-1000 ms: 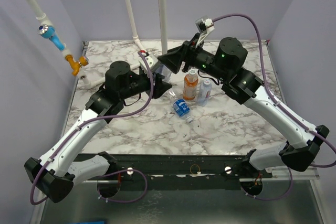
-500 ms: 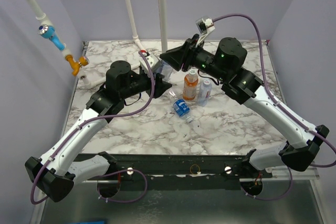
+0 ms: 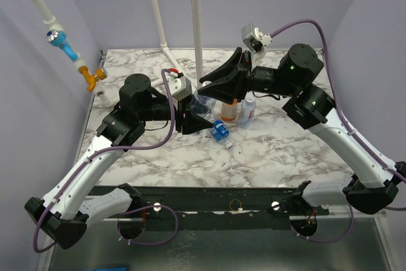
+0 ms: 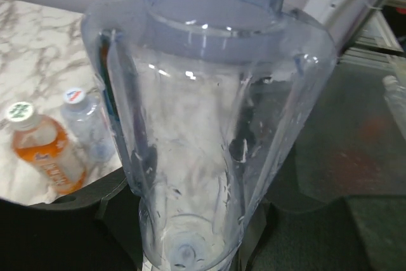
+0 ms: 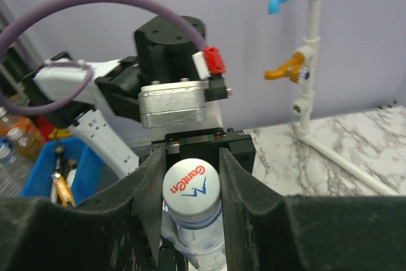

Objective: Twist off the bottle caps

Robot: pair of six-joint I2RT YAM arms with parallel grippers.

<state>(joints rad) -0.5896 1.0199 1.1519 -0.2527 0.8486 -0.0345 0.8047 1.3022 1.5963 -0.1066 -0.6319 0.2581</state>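
Observation:
My left gripper (image 3: 192, 117) (image 4: 190, 249) is shut on the base of a clear bottle (image 3: 202, 101) (image 4: 209, 125), held up off the marble table. That bottle's white printed cap (image 5: 190, 185) sits between the pads of my right gripper (image 3: 206, 84) (image 5: 190, 202), which is shut on it. An orange bottle (image 3: 229, 112) (image 4: 49, 153) and a clear capped bottle (image 3: 248, 109) (image 4: 89, 128) stand upright on the table beside each other. A third clear bottle with a blue label (image 3: 219, 130) lies on its side in front of them.
A small white cap (image 3: 229, 145) is on the lying bottle. White pipes (image 3: 196, 17) rise at the back, and a tap with blue and orange valves (image 3: 62, 40) hangs at the left. A blue bin (image 5: 38, 172) shows beyond the table.
My right gripper has closed on the held bottle's cap. Both arms shifted, and the held bottle moved nearer and slightly right.

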